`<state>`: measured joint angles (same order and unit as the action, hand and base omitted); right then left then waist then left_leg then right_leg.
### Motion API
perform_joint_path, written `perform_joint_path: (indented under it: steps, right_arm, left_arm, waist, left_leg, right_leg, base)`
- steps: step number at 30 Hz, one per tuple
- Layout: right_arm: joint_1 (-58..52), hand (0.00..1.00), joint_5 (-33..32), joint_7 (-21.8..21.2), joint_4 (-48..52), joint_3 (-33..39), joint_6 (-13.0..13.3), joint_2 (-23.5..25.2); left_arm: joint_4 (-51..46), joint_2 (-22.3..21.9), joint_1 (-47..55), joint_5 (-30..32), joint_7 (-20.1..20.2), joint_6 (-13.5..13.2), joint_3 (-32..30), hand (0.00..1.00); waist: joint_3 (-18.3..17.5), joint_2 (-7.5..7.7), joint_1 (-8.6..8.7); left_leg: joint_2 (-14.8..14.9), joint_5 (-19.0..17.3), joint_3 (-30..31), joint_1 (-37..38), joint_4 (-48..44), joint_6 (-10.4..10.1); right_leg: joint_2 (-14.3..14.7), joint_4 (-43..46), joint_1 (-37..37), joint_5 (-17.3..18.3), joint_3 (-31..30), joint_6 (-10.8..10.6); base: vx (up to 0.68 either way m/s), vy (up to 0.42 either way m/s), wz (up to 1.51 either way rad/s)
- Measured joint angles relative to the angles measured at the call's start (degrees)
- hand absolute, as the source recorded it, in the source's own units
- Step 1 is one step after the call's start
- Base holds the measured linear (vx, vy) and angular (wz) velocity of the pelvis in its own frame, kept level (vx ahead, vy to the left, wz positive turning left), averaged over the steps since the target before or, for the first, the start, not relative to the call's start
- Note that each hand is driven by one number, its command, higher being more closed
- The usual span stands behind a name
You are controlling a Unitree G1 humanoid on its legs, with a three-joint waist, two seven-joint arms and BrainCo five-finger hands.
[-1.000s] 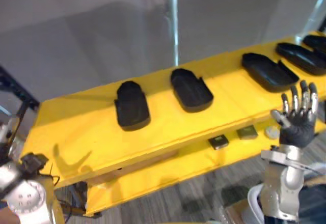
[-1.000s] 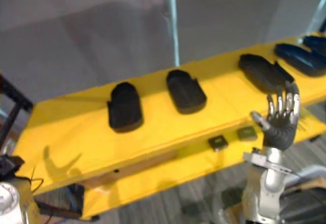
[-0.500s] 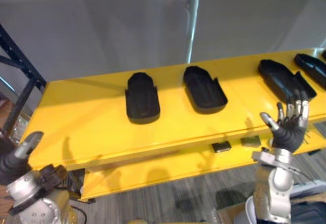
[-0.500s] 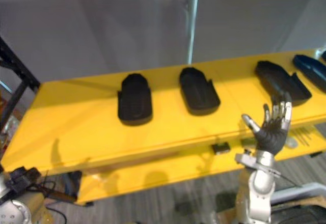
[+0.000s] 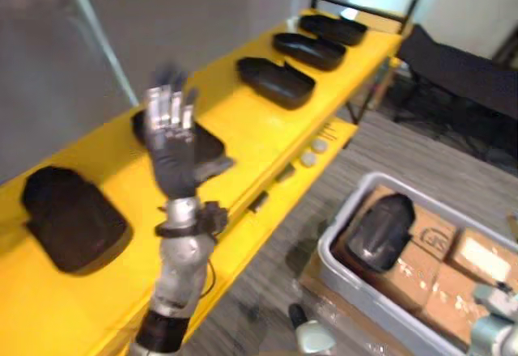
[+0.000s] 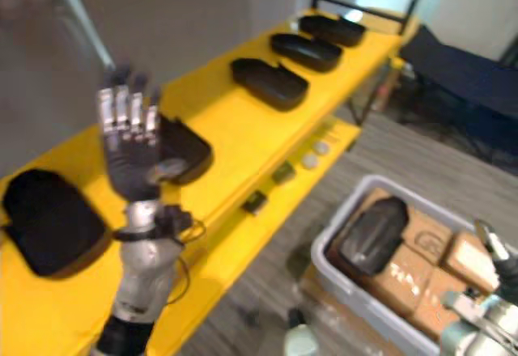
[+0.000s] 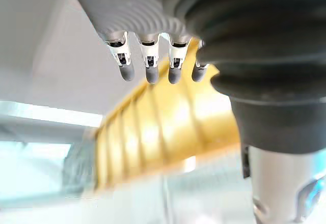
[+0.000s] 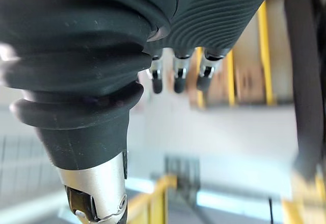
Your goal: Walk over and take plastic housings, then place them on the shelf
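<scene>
- L hand: raised over the yellow shelf, back side to the head cam, fingers straight and spread, empty.
- R hand: low at the robot's R side by the bin. Fingers look straight w/ nothing in them, but the wrist cam shows mostly their tips, so not certain.
- Target: black plastic housing lying on cardboard boxes inside the grey bin, on the floor to the robot's R, below shelf level.
- Key relation: the housing is down and to the R of the L hand, well apart from it. The R hand is much nearer, just beside the bin's near R end, so the R arm is the likely one to pick.
- Long axis: runs diagonally, near-L to far-R in the head cam, roughly in line w/ the shelf edge. A reach from the R would meet it partly side-on.
- Shelf already holds a row of housings. The nearest one is at the L end, w/ another partly behind the L hand.
- Step, by my read: approach and pick not yet done.
</scene>
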<state>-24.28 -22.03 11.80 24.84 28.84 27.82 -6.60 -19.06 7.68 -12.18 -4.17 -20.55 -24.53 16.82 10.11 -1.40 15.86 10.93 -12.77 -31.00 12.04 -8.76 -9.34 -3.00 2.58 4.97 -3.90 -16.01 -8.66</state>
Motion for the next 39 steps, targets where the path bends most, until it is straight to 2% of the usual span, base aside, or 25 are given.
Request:
perform_joint_path:
  steps: [2, 5, 6, 9, 10, 12, 15, 16, 19, 20, 22, 23, 24, 25, 26, 27, 28, 29, 30, 31, 33, 34, 36, 38, 39]
  right_arm:
    - [0.8, 0.0, -0.6, -3.0, 0.3, -2.0, 0.6, 0.0]
    - [5.8, 0.0, -0.7, -7.0, 1.0, -7.2, 0.6, -0.6]
    - [8.4, 0.0, -0.8, -7.6, 1.0, -8.9, 0.6, -1.4]
    - [12.2, 0.0, -0.8, -7.8, 1.0, -12.3, 0.0, -3.1]
    - [13.4, 0.0, -0.7, -7.9, 0.8, -14.7, -0.8, -3.1]
    - [14.0, 0.0, -0.7, -8.2, 0.7, -18.8, -1.8, -3.1]
    - [15.7, 0.0, -0.9, -8.3, -2.5, -20.9, -2.0, -3.8]
    - [16.2, 0.0, -0.9, -8.1, -3.6, -21.4, -2.1, -4.1]
    - [15.4, 0.0, 0.3, -5.4, -6.4, -23.1, -5.8, -5.3]
    - [13.8, 0.0, 0.5, -4.1, -6.5, -23.0, -6.2, -5.3]
    - [10.9, 0.0, 0.3, -2.9, -6.5, -21.8, -6.1, -5.0]
    - [7.5, 0.0, -2.2, -4.5, -6.2, -19.9, -5.7, -4.6]
    - [4.9, 0.0, -4.4, -6.9, -5.8, -18.2, -5.8, -4.4]
    - [4.2, 0.0, -4.5, -8.2, -5.5, -17.7, -5.8, -4.4]
    - [3.4, 0.0, -4.5, -11.6, -5.1, -17.2, -6.0, -4.6]
    - [3.3, 0.0, -4.4, -13.3, -5.1, -17.0, -6.5, -5.1]
    - [3.7, 0.0, -4.2, -13.6, -5.1, -17.3, -6.8, -5.6]
    - [5.4, 0.0, -4.1, -14.0, -5.4, -18.2, -6.9, -6.8]
    - [8.8, 0.0, -4.2, -13.8, -6.7, -19.4, -7.1, -8.5]
    - [10.7, 0.0, -4.1, -13.1, -7.5, -20.1, -7.6, -9.3]
    - [15.3, 0.0, -4.0, -10.5, -10.7, -21.9, -10.2, -10.8]
    - [16.2, 0.0, -2.0, -9.1, -11.8, -22.1, -11.7, -10.8]
    - [15.4, 0.0, 0.3, -8.5, -12.0, -22.0, -13.0, -10.7]
    - [13.5, 0.0, 1.4, -8.1, -12.0, -22.1, -14.1, -10.2]
    - [12.2, 0.0, 2.9, -7.8, -12.3, -21.6, -14.7, -10.2]
  left_arm:
    - [-0.1, -0.1, 0.3, 0.7, -1.8, 1.2, -0.8, 0.0]
    - [-3.3, -0.1, 4.7, 0.1, -2.6, 1.4, -5.5, 0.0]
    - [-5.8, -0.3, 7.4, 0.0, -1.5, 1.3, -7.2, 0.0]
    - [-8.4, -0.7, 10.8, -0.4, 2.3, 0.9, -8.3, 0.0]
    - [-9.0, -0.7, 11.9, -0.5, 3.6, 0.9, -8.8, 0.0]
    - [-9.6, -0.4, 14.6, -0.5, 4.2, 0.8, -9.8, 0.0]
    - [-9.7, 0.9, 18.3, -2.0, 4.7, -0.8, -11.3, 0.0]
    - [-9.9, 1.1, 18.4, -2.4, 5.1, -1.1, -11.5, 0.0]
    - [-12.1, 2.5, 17.5, -2.4, 10.3, -1.7, -11.1, 0.0]
    - [-12.3, 4.5, 16.7, -3.1, 12.1, -1.7, -10.9, 0.0]
    - [-12.6, 6.7, 16.5, -4.9, 13.7, -1.6, -10.8, 0.0]
    - [-12.6, 7.7, 16.9, -4.6, 14.0, -1.6, -10.8, 0.0]
    - [-12.6, 7.7, 17.8, -4.1, 13.8, -1.5, -11.1, 0.0]
    - [-12.6, 7.7, 18.5, -3.8, 13.6, -1.5, -11.4, 0.0]
    - [-12.6, 7.9, 20.2, -3.9, 13.5, -1.4, -12.4, 0.0]
    - [-12.2, 8.0, 20.9, -3.8, 13.8, -1.0, -12.7, 0.0]
    - [-12.2, 8.0, 21.3, -3.8, 14.2, -0.8, -13.0, 0.0]
    - [-12.2, 8.5, 22.3, -3.9, 15.3, -0.3, -14.0, 0.0]
    - [-12.2, 9.6, 23.7, -4.1, 17.7, -0.3, -15.0, 0.0]
    - [-12.2, 10.2, 24.3, -4.2, 19.3, -0.3, -15.5, 0.0]
    - [-12.3, 12.3, 25.1, -4.4, 23.8, -0.4, -16.6, 0.0]
    - [-12.4, 13.7, 25.2, -5.2, 25.8, -0.4, -17.2, 0.0]
    - [-12.5, 14.7, 25.3, -6.7, 26.3, -0.2, -17.3, 0.0]
    - [-12.5, 14.7, 25.2, -7.0, 26.2, 0.1, -16.8, 0.0]
    - [-12.5, 13.9, 24.9, -7.0, 25.7, 0.5, -16.0, 0.0]
  waist:
    - [0.6, -0.5, -0.73]
    - [1.1, -1.34, -3.22]
    - [2.1, -1.88, -3.9]
    - [3.4, -4.0, -5.68]
    - [4.3, -3.8, -6.6]
    - [5.6, -2.02, -9.01]
    - [5.7, -1.74, -10.59]
    - [5.7, -1.9, -10.59]
    - [5.8, -2.06, -11.22]
    - [5.8, -2.05, -12.01]
    - [5.9, -2.04, -11.94]
    - [5.9, -1.99, -11.92]
    - [6.2, -1.73, -12.07]
    - [6.5, -1.51, -12.09]
    - [7.1, -1.62, -11.95]
    - [7.0, -1.24, -11.96]
    - [7.0, -1.23, -12.19]
    - [7.0, -1.16, -12.88]
    - [6.9, -1.06, -14.27]
    - [6.9, -1.14, -14.76]
    - [6.7, -1.07, -16.51]
    - [5.8, 0.33, -16.88]
    - [4.8, 2.04, -16.88]
    - [3.2, 4.63, -16.83]
    - [2.4, 5.85, -16.55]
  left_leg:
    - [-0.2, -1.0, 4.0, -0.4, -2.7, 1.8]
    - [-1.3, -4.5, 17.4, -5.2, -11.5, 6.0]
    - [-1.7, -6.3, 21.6, -7.1, -14.3, 5.9]
    - [-1.9, -11.0, 24.2, -9.3, -15.4, 4.1]
    - [-2.3, -12.4, 24.4, -9.2, -14.6, 3.6]
    - [-3.8, -13.1, 24.7, -10.4, -15.5, 3.8]
    - [-4.7, -14.2, 26.5, -13.1, -19.1, 4.4]
    - [-4.7, -14.6, 27.4, -13.8, -20.0, 4.5]
    - [-4.6, -16.2, 31.2, -16.4, -25.3, 4.3]
    - [-4.6, -17.2, 32.0, -16.2, -27.3, 4.6]
    - [-4.5, -18.8, 31.4, -16.1, -30.0, 5.5]
    - [-4.2, -20.3, 29.6, -15.9, -32.3, 6.5]
    - [-4.0, -20.9, 26.8, -15.0, -33.5, 7.3]
    - [-3.9, -20.8, 25.2, -14.4, -33.3, 7.6]
    - [-3.1, -19.7, 22.1, -13.9, -32.2, 9.4]
    - [-2.8, -18.6, 19.6, -13.8, -31.6, 10.4]
    - [-2.5, -18.0, 18.6, -13.8, -31.3, 10.6]
    - [-1.9, -16.6, 16.8, -14.0, -30.5, 11.0]
    - [-0.9, -14.9, 14.6, -14.1, -28.9, 11.0]
    - [-0.3, -14.0, 14.0, -14.2, -28.3, 10.9]
    - [1.7, -9.9, 12.5, -14.5, -23.8, 9.7]
    - [1.7, -7.4, 12.5, -15.8, -20.5, 8.4]
    - [1.5, -5.6, 12.5, -17.4, -18.2, 6.5]
    - [1.2, -3.9, 11.5, -19.0, -17.6, 4.5]
    - [1.2, -3.4, 11.7, -20.1, -19.5, 4.3]
  right_leg:
    - [0.8, 0.8, 1.0, 0.0, -2.7, -0.1]
    - [2.4, 1.3, 4.1, -0.1, -8.4, -0.3]
    - [2.7, 1.3, 5.3, -0.7, -9.3, -0.2]
    - [3.1, 0.6, 7.5, -2.7, -9.4, -1.8]
    - [2.6, 0.1, 7.8, -3.7, -9.5, -2.6]
    - [0.8, -1.4, 7.7, -4.9, -9.5, -2.7]
    - [-0.6, -1.7, 7.8, -5.1, -8.4, -2.6]
    - [-0.7, -1.5, 7.8, -5.1, -7.7, -2.7]
    - [-0.2, 1.1, 8.2, -5.2, -5.5, -3.2]
    - [0.6, 2.6, 8.3, -5.2, -5.5, -3.2]
    - [1.3, 4.3, 8.3, -5.2, -6.1, -3.1]
    - [1.8, 5.3, 8.4, -5.8, -5.5, -2.5]
    - [1.9, 5.7, 8.8, -8.8, -2.9, -0.9]
    - [1.8, 4.9, 9.0, -11.6, -1.3, 0.9]
    - [1.8, 3.9, 9.2, -15.1, 1.6, 3.7]
    - [1.7, 10.0, 10.1, -9.8, 6.5, 4.3]
    - [1.4, 12.7, 10.3, -6.9, 8.5, 5.0]
    - [-0.2, 17.4, 9.8, -2.1, 12.1, 4.6]
    - [-2.2, 21.6, 9.0, 2.2, 15.1, 5.5]
    - [-3.1, 23.2, 8.3, 4.0, 16.3, 6.1]
    - [-6.0, 26.2, 4.7, 8.2, 19.2, 5.4]
    - [-7.7, 26.6, 2.2, 9.5, 19.1, 4.7]
    - [-9.1, 24.6, 0.3, 9.8, 19.1, 3.7]
    - [-9.9, 17.1, -1.9, 7.5, 19.4, 1.1]
    - [-9.7, 12.8, -3.3, 9.8, 19.8, -2.3]
  base:
    - [0.0, -0.018, -0.85]
    - [-0.09, 0.043, -0.99]
    - [-0.14, 0.138, -0.79]
    - [-0.17, 0.158, -0.18]
    - [-0.17, 0.109, 0.01]
    - [-0.18, 0.071, 0.03]
    - [-0.12, 0.068, 0.26]
    - [-0.02, 0.03, 0.42]
    - [0.0, 0.017, 0.34]
    - [-0.02, 0.028, -0.07]
    - [-0.09, 0.061, -0.43]
    - [-0.21, 0.126, -0.93]
    - [-0.25, 0.143, -1.05]
    - [-0.22, 0.107, -1.26]
    - [-0.32, 0.112, -1.17]
    - [-0.31, 0.096, -1.1]
    - [-0.36, 0.103, -0.9]
    - [-0.26, 0.06, -0.94]
    - [-0.25, 0.033, -0.89]
    - [-0.19, -0.021, -0.79]
    - [-0.15, -0.116, -0.56]
    - [-0.1, -0.177, -0.32]
    - [-0.07, -0.261, -0.25]
    - [-0.05, -0.311, -0.5]
    - [-0.01, -0.314, -0.89]
